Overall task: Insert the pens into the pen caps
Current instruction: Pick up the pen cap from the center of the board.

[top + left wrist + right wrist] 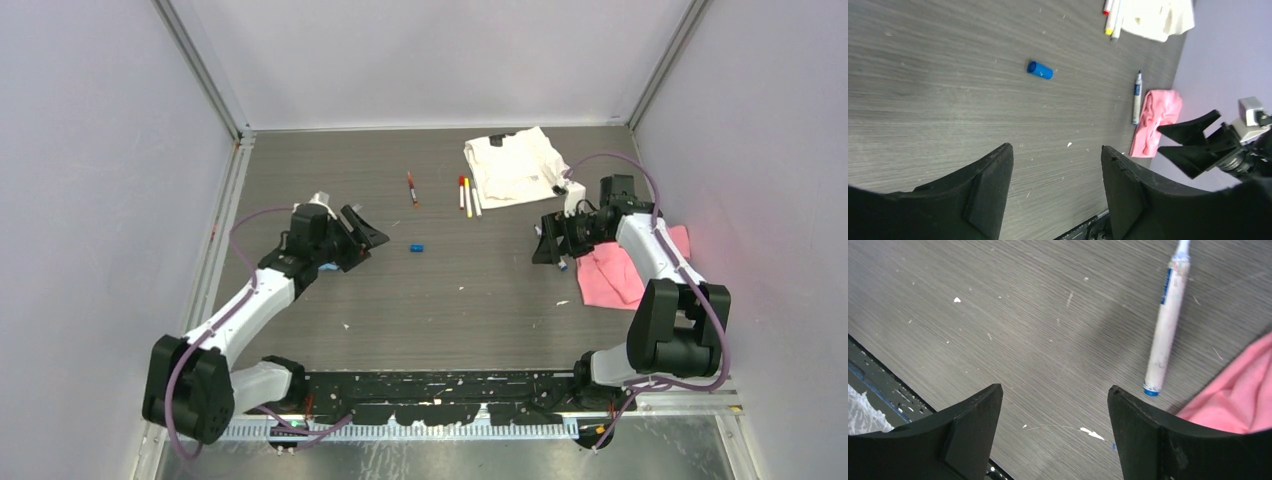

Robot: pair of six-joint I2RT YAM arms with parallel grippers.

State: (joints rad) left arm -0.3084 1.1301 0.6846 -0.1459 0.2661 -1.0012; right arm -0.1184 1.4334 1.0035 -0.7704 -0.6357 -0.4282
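Note:
A blue pen cap (417, 246) lies alone mid-table; it also shows in the left wrist view (1040, 70). A white pen with blue end (1164, 325) lies beside the pink cloth, also seen from the left wrist (1136, 97). A dark red pen (412, 188) and three pens side by side (468, 196) lie farther back. My left gripper (365, 233) is open and empty, left of the cap (1057, 147). My right gripper (547, 243) is open and empty just above the table, left of the blue-ended pen (1055, 390).
A white cloth (515, 165) lies at the back right, touching the three pens. A pink cloth (620, 272) lies under the right arm, also in the right wrist view (1233, 402). Grey walls stand on both sides. The black rail (440, 385) runs along the near edge.

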